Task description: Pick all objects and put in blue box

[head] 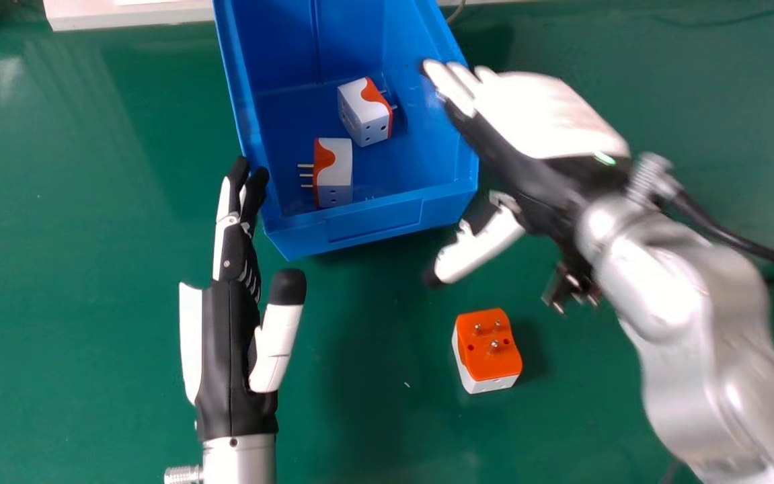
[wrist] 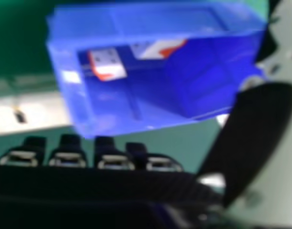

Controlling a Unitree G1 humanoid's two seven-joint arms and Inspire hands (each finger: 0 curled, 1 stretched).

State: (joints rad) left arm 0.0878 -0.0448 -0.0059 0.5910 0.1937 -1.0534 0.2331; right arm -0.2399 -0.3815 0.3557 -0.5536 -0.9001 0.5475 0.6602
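In the head view, the blue box (head: 373,225) holds two white and orange plug adapters, one (head: 334,176) near its front wall and another (head: 363,114) farther back. A third adapter (head: 489,346) lies prongs up on the table in front of the box. My right hand (head: 528,128) is open beside the box's right wall, its fingertips over the rim. My left hand (head: 230,323) stands open at the box's front left corner, holding nothing. The right hand view shows the blue box (wrist: 155,21) with adapters inside, and my right hand (wrist: 112,186) with straight fingers.
Green table surface (head: 91,202) surrounds the box on both sides. A pale ledge (head: 131,15) runs along the table's far edge. A black cable (head: 729,228) trails from the right wrist.
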